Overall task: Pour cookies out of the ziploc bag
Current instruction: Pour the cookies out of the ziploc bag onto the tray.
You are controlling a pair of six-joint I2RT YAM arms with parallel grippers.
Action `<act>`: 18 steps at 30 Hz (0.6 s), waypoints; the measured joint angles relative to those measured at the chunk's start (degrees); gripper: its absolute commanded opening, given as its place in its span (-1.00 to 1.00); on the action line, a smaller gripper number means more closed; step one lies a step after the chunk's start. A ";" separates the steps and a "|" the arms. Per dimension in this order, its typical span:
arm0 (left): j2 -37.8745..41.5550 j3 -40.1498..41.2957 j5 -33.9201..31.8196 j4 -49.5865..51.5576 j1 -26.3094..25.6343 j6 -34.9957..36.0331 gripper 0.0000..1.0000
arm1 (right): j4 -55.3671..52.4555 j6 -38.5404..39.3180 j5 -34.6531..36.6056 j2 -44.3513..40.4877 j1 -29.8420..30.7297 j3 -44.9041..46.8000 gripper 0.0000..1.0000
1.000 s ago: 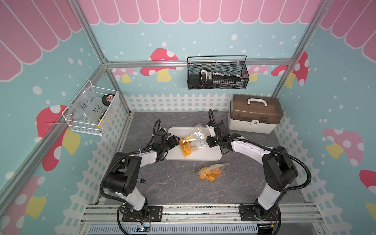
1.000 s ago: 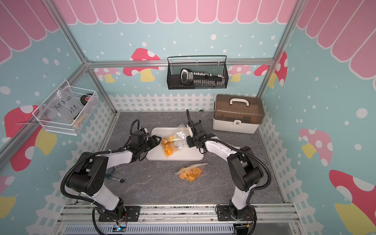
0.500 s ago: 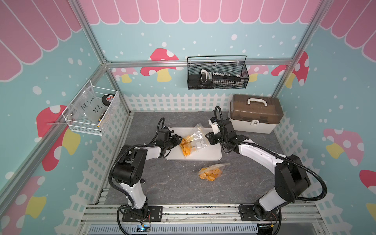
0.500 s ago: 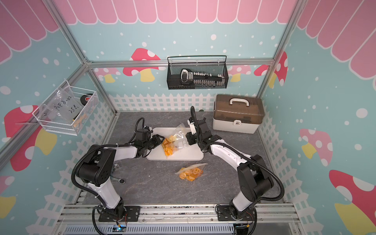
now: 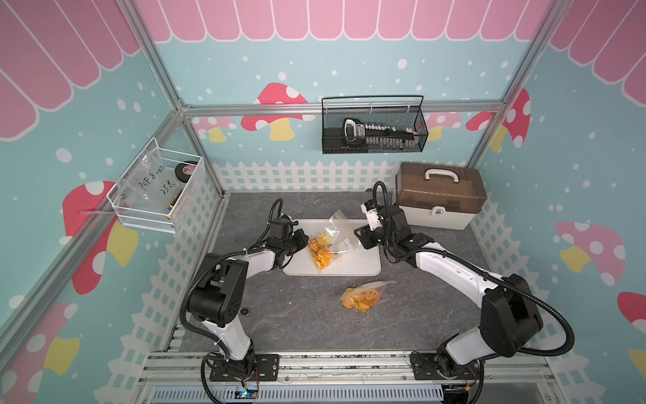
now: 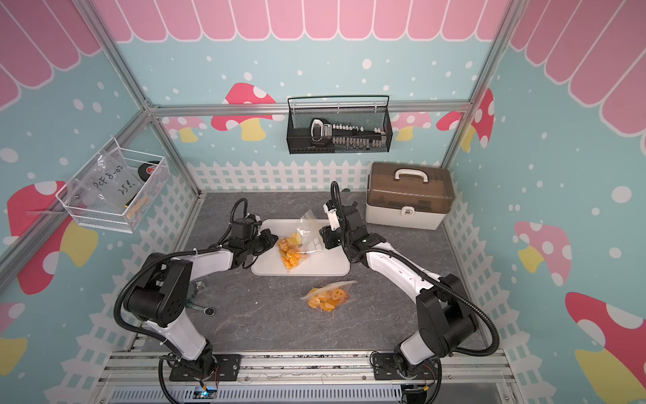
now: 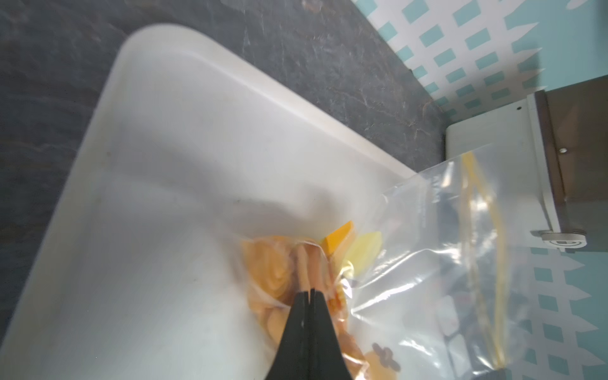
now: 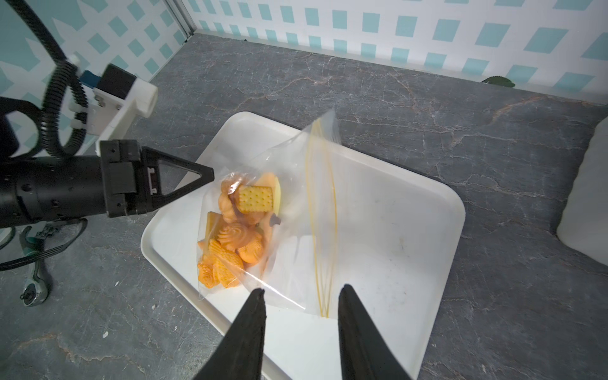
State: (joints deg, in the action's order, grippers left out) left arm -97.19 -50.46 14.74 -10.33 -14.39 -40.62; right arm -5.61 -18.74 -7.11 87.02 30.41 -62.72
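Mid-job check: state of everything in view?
Cookies: inside ziploc bag.
Ziploc bag: resting on tray.
Tray: no loose cookies.
Left end effector: shut on bag's bottom corner.
Right end effector: open, raised clear of zip edge.
Second bag: on table, cookies inside.
Toolbox: lid shut.

The cookies (image 8: 237, 237) are orange and yellow, one with a dotted pattern. The bag (image 8: 292, 184) around them is clear, with a yellow stripe ending between the black fingers (image 8: 250, 335). Under the fingers, the tray (image 8: 394, 214) is white; the table (image 8: 362, 82) is grey, marbled.
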 measured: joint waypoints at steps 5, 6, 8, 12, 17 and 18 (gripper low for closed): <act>5.05 -0.87 -1.27 2.54 -0.02 2.14 -1.00 | -0.02 0.00 -0.04 -0.02 0.00 0.15 -0.31; 5.33 -1.27 -1.51 3.50 -0.02 2.62 -1.00 | -0.02 0.00 -0.04 -0.09 0.00 0.22 -0.31; 5.84 -2.23 -1.95 5.97 -0.04 3.85 -1.00 | -0.11 0.02 -0.02 -0.35 0.00 0.39 -0.31; 7.30 -3.41 -2.14 10.08 -0.04 6.14 -0.19 | -0.31 0.02 -0.09 -1.03 -0.04 0.42 -0.31; 7.65 1.36 -0.44 7.13 -0.11 4.96 0.35 | -0.35 0.02 -0.22 -1.64 -0.11 0.48 -0.29; 6.82 2.34 0.15 6.49 -0.22 4.52 0.41 | -0.39 0.04 -0.28 -1.64 -0.11 0.48 -0.27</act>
State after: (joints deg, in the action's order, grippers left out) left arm -90.37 -48.12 14.90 -3.84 -14.61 -36.10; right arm -6.00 -18.70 -7.40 85.38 30.30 -62.24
